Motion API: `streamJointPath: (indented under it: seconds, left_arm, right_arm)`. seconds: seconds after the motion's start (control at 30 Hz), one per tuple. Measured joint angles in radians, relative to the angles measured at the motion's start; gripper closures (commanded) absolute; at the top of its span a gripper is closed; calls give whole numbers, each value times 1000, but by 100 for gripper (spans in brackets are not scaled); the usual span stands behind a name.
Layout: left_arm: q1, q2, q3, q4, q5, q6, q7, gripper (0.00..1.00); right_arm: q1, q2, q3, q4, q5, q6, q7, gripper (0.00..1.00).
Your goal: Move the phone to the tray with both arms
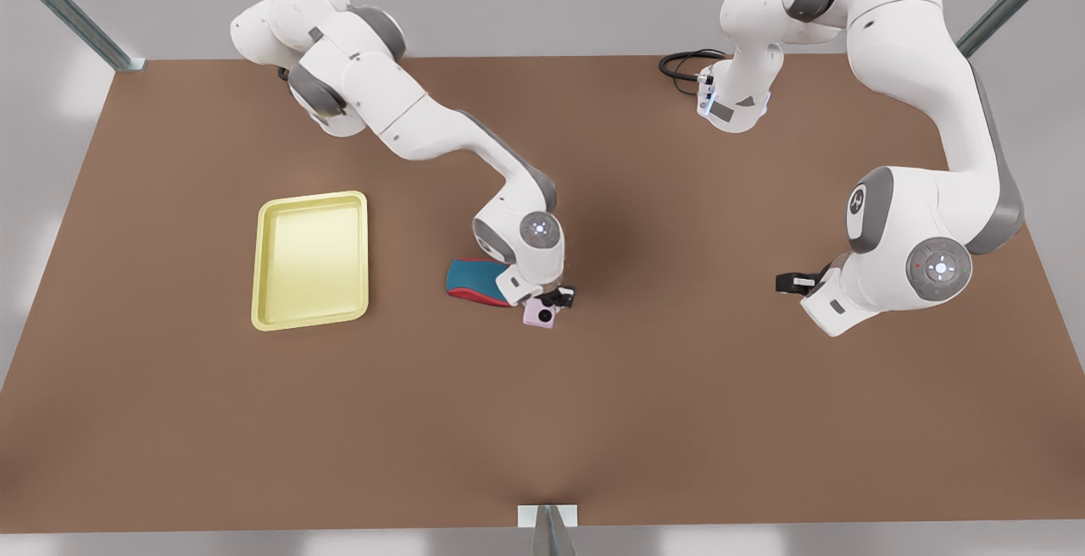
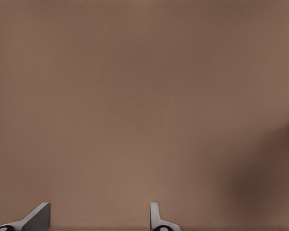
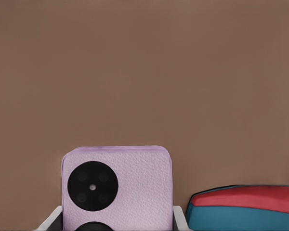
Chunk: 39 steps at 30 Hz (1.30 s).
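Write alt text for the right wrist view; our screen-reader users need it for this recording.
A pale pink phone with two black round lenses sits between the right gripper's fingers, which close on its two sides. Beside it lies a teal-and-red computer mouse, apart from the phone, and a bare brown table stretches beyond both.

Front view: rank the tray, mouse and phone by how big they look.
1. tray, by far the largest.
2. mouse, partly hidden behind the right gripper.
3. phone, smallest, held in that gripper's fingers.
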Motion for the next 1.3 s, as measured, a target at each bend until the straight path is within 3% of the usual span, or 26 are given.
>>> streamJointPath:
  seconds: [0.43,0.6,0.83,0.87,0.9,1.1,1.3]
  left_arm:
    - [-2,-4,0,0,-2,-2,0,0]
    - [-2,-3,-1,0,-4,-1,0,0]
    - [-8,-4,-1,-8,-6,-4,-7,0]
    - [-9,-3,-1,-9,-6,-4,-10,0]
    - [-9,-3,-2,-9,-6,-5,-12,0]
    - [-10,-3,-2,-9,-5,-6,-25,0]
    - [-6,-25,14,5,-5,-2,-34,0]
  right_arm:
    - [-464,-462,16,-739,3,124,-264,24]
    - [-617,-543,12,-872,6,191,-419,24]
    - [-665,-627,13,-1033,9,220,-598,23]
    - [-665,-630,13,-1043,8,222,-618,3]
    - [-666,-630,13,-1048,7,223,-637,0]
    - [-692,-655,12,-1019,3,221,-735,0]
    - [-668,-750,-43,-537,87,-76,-812,0]
